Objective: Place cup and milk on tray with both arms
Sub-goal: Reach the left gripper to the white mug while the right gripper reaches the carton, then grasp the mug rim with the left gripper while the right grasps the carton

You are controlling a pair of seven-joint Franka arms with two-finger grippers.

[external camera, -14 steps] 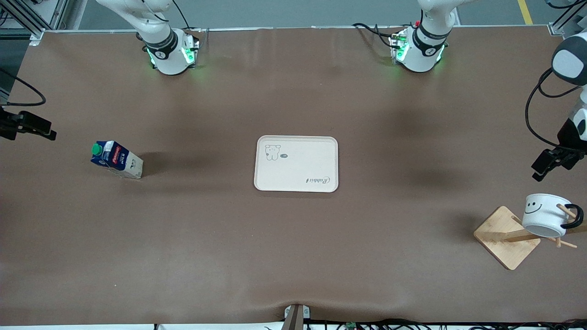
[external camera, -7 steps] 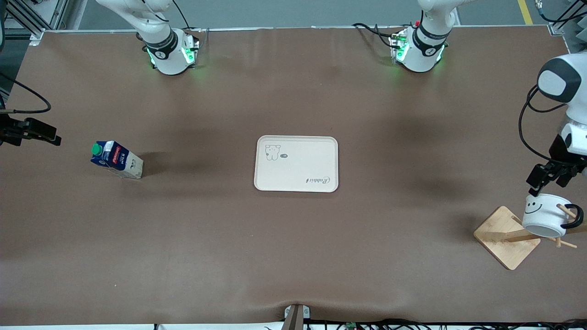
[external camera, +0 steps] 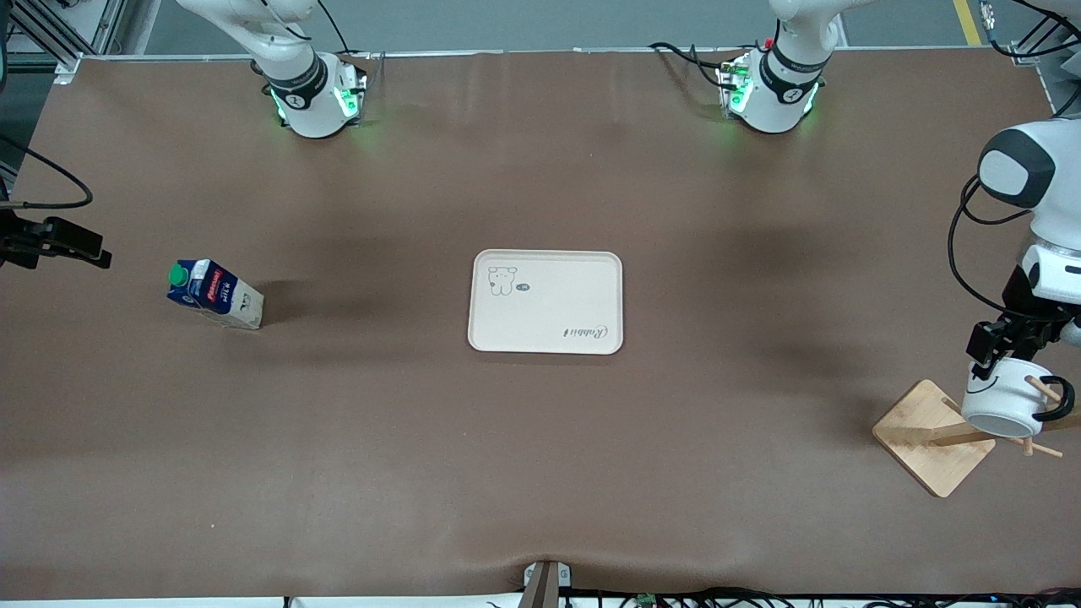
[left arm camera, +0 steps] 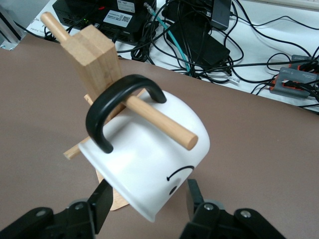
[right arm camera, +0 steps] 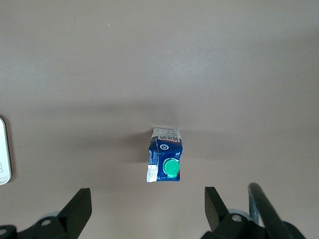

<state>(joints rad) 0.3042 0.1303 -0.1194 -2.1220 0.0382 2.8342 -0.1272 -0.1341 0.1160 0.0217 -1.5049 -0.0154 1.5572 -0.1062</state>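
The cup (left arm camera: 159, 164) looks like smooth, glossy white ceramic with a shiny black handle. It hangs on a pale, matt bare-wood rack (external camera: 933, 437) with round dowel pegs. The milk (external camera: 214, 294) is printed carton with a green plastic cap. The cream tray (external camera: 545, 301) is matt. A dull brown sheet covers the counter (external camera: 540, 456).

cup (external camera: 1005, 404): white smiley mug, hung on rack peg | milk (external camera: 214, 294): upright, right arm's end | tray (external camera: 545, 301): cream, mid-table
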